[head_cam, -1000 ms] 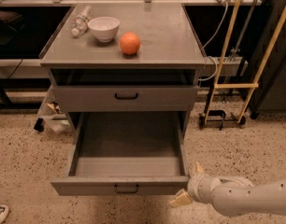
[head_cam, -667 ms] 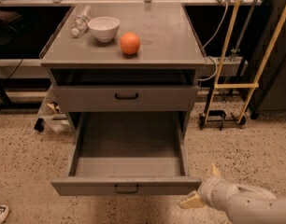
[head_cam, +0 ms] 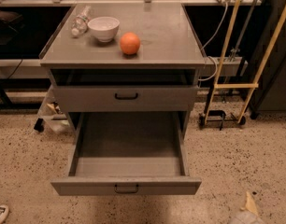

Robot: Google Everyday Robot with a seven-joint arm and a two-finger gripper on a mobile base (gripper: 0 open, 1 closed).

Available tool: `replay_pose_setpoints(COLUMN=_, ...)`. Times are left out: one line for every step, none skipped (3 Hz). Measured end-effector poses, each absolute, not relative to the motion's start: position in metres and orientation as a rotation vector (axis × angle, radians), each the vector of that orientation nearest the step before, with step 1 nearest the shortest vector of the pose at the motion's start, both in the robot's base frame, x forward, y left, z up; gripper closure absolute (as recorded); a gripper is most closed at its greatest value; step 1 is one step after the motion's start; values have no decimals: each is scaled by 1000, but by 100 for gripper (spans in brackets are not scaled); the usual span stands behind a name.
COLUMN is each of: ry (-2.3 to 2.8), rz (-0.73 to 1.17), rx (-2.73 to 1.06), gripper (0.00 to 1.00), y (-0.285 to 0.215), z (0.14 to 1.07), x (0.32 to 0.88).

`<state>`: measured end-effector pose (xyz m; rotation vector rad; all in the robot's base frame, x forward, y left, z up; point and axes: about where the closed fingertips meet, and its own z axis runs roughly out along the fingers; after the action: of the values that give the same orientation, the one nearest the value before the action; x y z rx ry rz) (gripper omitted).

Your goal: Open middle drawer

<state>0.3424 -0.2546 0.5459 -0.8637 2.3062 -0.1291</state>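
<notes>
The middle drawer point(head_cam: 126, 186) is pulled far out of the grey cabinet, showing its plain grey tray point(head_cam: 129, 141) with nothing in it. Its flat front faces me with a small black loop handle point(head_cam: 126, 189). The uppermost drawer point(head_cam: 126, 97) above it is shut. The lowest drawer is hidden under the open one. My gripper point(head_cam: 250, 204) is at the bottom right edge of the view, over the floor, to the right of and below the drawer's front right corner, touching nothing.
On the cabinet top point(head_cam: 171, 41) stand a white bowl point(head_cam: 103, 28), an orange point(head_cam: 130, 43) and a lying plastic bottle point(head_cam: 80, 21). A yellow-framed cart point(head_cam: 236, 85) stands at the right. The floor point(head_cam: 236, 153) is speckled.
My gripper has pulled back from the drawer's front right corner, moving right and up until only its tip shows. The drawer has stayed open.
</notes>
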Motion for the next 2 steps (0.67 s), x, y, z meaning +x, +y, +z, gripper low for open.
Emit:
replay_pose_setpoints(ry=2377, rz=-186, rx=-731, gripper=0, y=-272, z=565, x=273)
replay_pose_setpoints(ry=2323, rz=-247, rx=-717, gripper=0, y=-273, z=592, x=271)
